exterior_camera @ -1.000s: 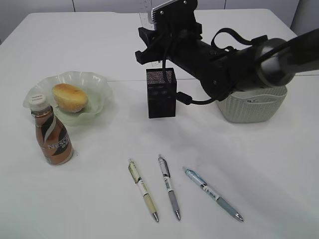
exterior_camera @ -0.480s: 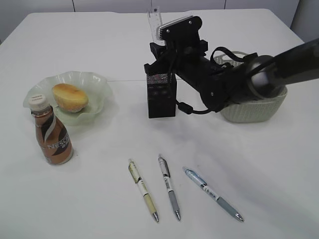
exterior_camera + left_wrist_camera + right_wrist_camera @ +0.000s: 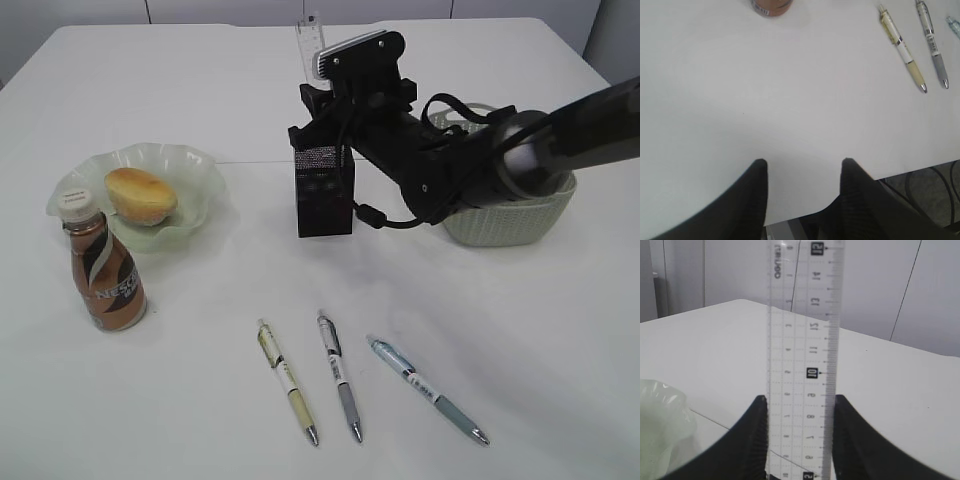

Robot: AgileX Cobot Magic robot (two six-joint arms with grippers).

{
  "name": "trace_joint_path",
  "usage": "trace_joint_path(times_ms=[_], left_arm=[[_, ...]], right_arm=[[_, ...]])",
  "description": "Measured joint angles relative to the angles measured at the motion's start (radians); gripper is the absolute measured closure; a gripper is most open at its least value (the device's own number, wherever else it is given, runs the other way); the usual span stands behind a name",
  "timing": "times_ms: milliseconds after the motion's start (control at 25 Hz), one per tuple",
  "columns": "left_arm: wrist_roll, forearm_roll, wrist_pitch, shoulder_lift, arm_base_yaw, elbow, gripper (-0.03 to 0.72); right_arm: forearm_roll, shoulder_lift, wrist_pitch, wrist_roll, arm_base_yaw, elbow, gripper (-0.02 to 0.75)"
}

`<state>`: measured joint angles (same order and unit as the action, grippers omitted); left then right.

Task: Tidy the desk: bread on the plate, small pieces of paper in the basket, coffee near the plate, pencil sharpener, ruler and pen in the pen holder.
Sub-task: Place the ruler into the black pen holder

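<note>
Now the right gripper [image 3: 799, 440] is pinching the clear ruler [image 3: 804, 360] upright over the black pen holder [image 3: 323, 190]; the ruler's lower end is going out of sight. Left gripper [image 3: 802, 172] is hanging parted, empty.

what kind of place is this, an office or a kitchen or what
Most likely a staged desk in a lab or office: a plain white table against bare pale wall panels, holding stationery such as three pens, a black mesh pen holder and a clear ruler, plus a snack plate.
</note>
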<state>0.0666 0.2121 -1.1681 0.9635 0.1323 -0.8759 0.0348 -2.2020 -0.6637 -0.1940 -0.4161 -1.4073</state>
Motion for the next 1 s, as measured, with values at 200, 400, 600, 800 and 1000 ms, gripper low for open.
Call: trace_joint_path(times_ms=[200,400,600,800,1000], left_arm=[[0.000,0.000,0.004,0.000,0.000,0.000,0.347],[0.000,0.000,0.018,0.000,0.000,0.000,0.357],[0.000,0.000,0.030,0.000,0.000,0.000,0.363],[0.000,0.000,0.032,0.000,0.000,0.000,0.364],[0.000,0.000,0.032,0.000,0.000,0.000,0.367]], right_arm=[[0.000,-0.013,-0.002,0.014,0.000,0.000,0.448],[0.000,-0.023,-0.002,0.026,0.000,0.000,0.448],[0.000,-0.023,-0.002,0.065,0.000,0.000,0.448],[0.000,-0.034,-0.002,0.087,0.000,-0.032,0.448],[0.000,-0.055,0.000,0.089,0.000,-0.063,0.448]])
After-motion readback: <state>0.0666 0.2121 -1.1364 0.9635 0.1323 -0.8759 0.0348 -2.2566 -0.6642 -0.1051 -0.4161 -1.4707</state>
